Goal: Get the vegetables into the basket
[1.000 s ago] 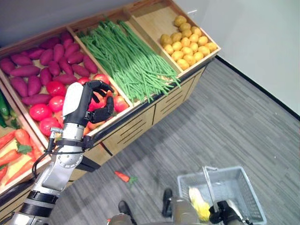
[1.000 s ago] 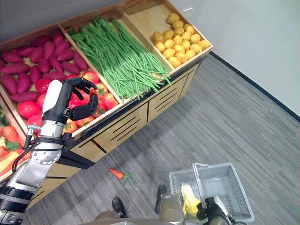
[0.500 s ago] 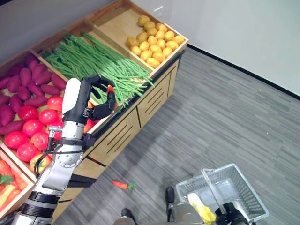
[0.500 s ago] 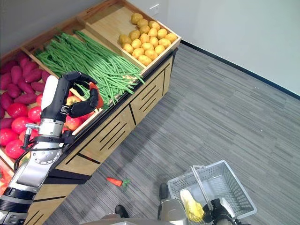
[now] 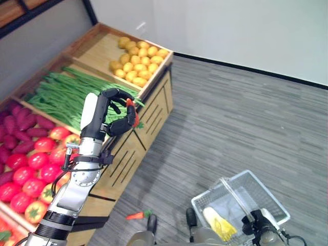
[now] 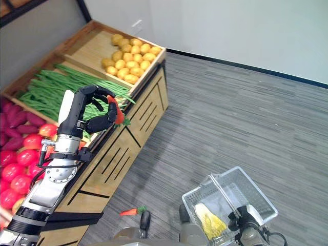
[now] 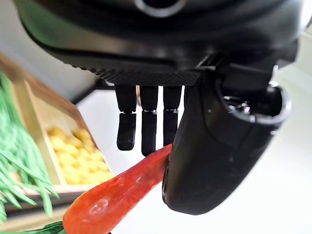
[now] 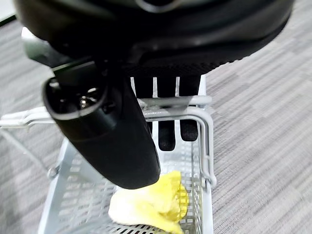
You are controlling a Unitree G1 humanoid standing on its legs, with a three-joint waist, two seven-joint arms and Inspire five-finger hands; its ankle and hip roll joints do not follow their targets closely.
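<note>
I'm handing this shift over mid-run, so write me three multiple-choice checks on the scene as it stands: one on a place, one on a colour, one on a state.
1. Where does the loose carrot lie?
A. in the basket
B. on the floor by the stand
C. among the green beans

2. What colour is the item already in the basket?
A. yellow
B. purple
C. green

3. What is the left hand doing?
A. hanging open
C. pressing flat on the tomatoes
B. pinching a carrot

Key: 1 B, the loose carrot lies on the grey floor at the foot of the stand. 2 A, a yellow vegetable lies inside the wire basket. 3 B, the left wrist view shows thumb and fingers closed on a held carrot, while the right hand grips the basket handle.
</note>
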